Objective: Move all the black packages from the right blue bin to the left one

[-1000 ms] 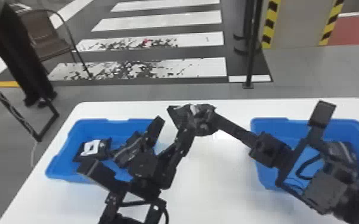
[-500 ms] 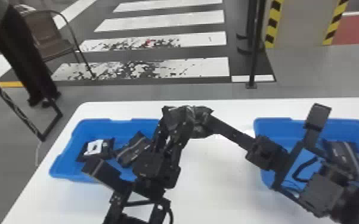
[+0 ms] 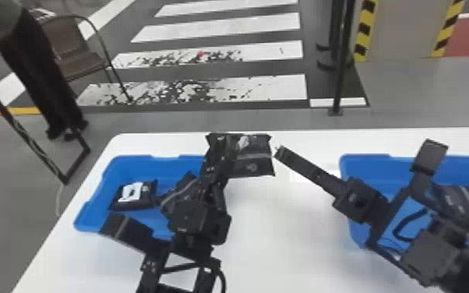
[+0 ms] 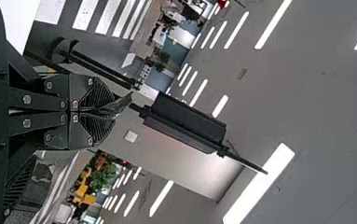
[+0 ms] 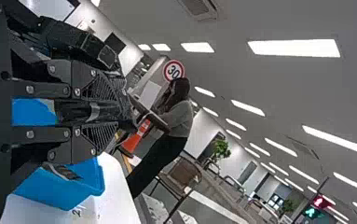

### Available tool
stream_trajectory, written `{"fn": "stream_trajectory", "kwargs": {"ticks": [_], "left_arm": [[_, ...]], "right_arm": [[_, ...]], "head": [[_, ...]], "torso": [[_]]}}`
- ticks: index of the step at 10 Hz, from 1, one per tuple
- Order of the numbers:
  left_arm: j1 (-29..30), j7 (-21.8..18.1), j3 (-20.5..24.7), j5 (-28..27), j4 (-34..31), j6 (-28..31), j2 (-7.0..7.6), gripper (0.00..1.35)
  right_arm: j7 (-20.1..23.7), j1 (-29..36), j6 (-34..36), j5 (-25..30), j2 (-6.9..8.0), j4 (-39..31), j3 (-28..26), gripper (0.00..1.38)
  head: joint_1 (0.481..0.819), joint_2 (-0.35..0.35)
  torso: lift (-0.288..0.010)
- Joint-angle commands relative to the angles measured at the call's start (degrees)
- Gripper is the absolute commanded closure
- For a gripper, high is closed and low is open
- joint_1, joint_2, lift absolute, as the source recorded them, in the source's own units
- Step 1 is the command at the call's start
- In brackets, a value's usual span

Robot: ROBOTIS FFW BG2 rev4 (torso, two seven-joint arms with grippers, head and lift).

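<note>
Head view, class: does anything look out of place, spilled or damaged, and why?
Beyond the table, the two nearest white stripes look worn: ragged dark patches break them up, and a red spot marks one. Packages in the left blue bin merely lie askew.

Passage is available over the bare stretch of desk (image 3: 280, 237) between the left bin (image 3: 95, 202) and right bin (image 3: 362, 160), on the robot's side. Farther out, the left hand (image 3: 222, 150), with a black package (image 3: 255, 161) in its grip, obstructs the gap, the right hand (image 3: 278, 152) just beside the package. The left arm (image 3: 196, 222) covers the left bin's right part; its left part is accessible. The right arm (image 3: 432, 253) blocks much of the right bin
</note>
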Motion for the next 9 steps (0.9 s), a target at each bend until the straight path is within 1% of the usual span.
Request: {"fn": "stream_trajectory", "kwargs": {"ticks": [1,2,3,4,5,6,7,8,9], "left_arm": [[-0.3,1.2,3.3,-3.2,0.6,0.4,-0.47,1.21],[-2.0,3.0,7.7,-8.9,3.7,-0.5,-1.00,1.21],[-4.4,5.7,13.1,-17.2,7.7,-2.2,-2.05,1.20],[-6.5,6.6,17.6,-21.5,11.4,-1.9,-3.11,1.21],[-7.2,7.6,22.2,-27.3,12.0,2.2,-3.99,1.21],[-7.4,7.9,25.4,-31.3,12.0,9.5,-4.52,1.21],[-7.0,8.8,27.2,-34.4,12.1,13.7,-4.78,1.21],[-6.3,8.9,28.0,-35.0,12.1,16.3,-5.04,1.20],[-5.8,8.9,28.0,-33.3,12.1,17.0,-5.22,0.97]], "right_arm": [[0.7,0.0,-1.7,-1.0,-0.03,1.7,0.0,0.23],[1.2,0.1,-2.0,-1.2,-0.03,2.2,-0.3,0.03],[1.3,0.6,-2.1,-1.2,-0.03,2.0,-0.8,0.11],[1.3,0.6,-2.1,-1.2,-0.03,2.0,-0.9,0.16],[1.3,0.6,-2.1,-1.2,-0.03,2.0,-1.0,0.17],[1.3,1.0,-2.1,-1.1,-0.03,2.0,-1.6,0.17],[1.3,1.4,-2.1,-1.0,-0.03,1.9,-2.3,0.17],[1.3,2.0,-2.0,-0.9,-0.03,1.2,-3.1,0.17],[1.0,2.4,-0.4,2.2,-0.03,0.1,-4.9,0.17]], "head": [[0.695,0.211],[0.695,0.222],[0.695,0.236],[0.695,0.269],[0.695,0.312],[0.695,0.350],[0.695,0.350],[0.695,0.350],[0.695,0.350]], "torso": [[-0.154],[-0.154],[-0.154],[-0.154],[-0.154],[-0.154],[-0.154],[-0.154],[-0.154]]}}
